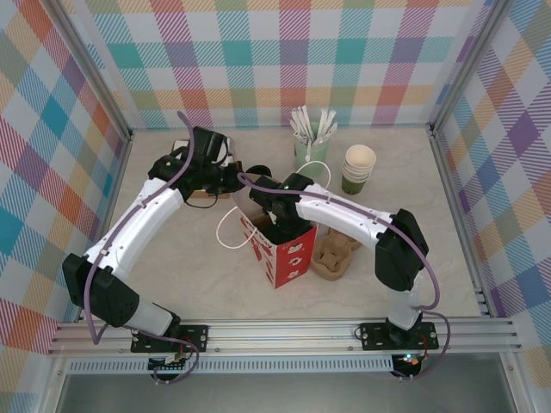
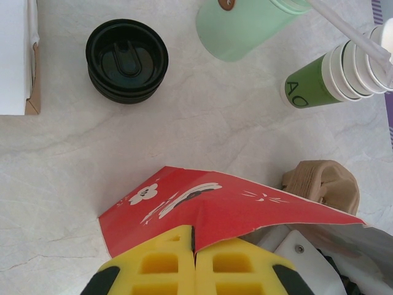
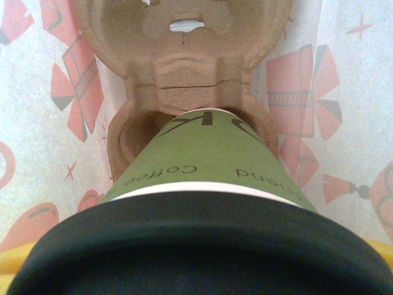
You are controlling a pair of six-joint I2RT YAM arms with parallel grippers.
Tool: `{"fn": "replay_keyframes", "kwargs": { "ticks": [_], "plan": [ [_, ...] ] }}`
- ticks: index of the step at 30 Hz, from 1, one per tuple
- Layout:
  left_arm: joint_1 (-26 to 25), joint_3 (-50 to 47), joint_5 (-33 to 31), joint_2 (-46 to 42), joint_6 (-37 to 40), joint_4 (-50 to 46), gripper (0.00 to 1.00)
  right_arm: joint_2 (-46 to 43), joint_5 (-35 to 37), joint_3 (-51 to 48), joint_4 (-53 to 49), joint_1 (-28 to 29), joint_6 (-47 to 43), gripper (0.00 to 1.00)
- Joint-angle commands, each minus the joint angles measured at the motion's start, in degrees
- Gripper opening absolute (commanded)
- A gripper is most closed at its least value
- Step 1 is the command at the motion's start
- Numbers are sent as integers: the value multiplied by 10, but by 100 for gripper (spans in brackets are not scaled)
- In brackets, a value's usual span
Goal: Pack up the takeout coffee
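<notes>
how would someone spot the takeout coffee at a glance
Find the red paper bag on the table. Inside it, over a cardboard cup carrier, is the takeout coffee. It is the one green cup wearing a black lid; the green cups stacked by the stirrer pot are lidless.

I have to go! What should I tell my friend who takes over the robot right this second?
Left gripper: shut on the rim of the red paper bag, pulling it open.
Right gripper: down inside the bag, shut on the takeout coffee.
Coffee: black lid on, with its base at a cup hole of the cardboard carrier in the bag. I can't tell if it is fully seated.
Done: the lidded cup is in the bag.
Left: probably settle the cup, let go, lift the right arm out, then release the bag.
</notes>
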Motion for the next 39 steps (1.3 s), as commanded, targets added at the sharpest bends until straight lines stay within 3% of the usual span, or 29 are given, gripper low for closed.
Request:
{"fn": "replay_keyframes", "kwargs": {
  "ticks": [1,15,39],
  "plan": [
    [-7,15,1,4,-1,-5,4,6,-21,1,-18,2,-9,74],
    [-7,11,4,-1,-1,-3,4,-8,-24,74,-69,3,1,73],
    [-7,11,6,-1,-2,-2,4,-4,-37,78,-85,7,2,73]
  ]
}}
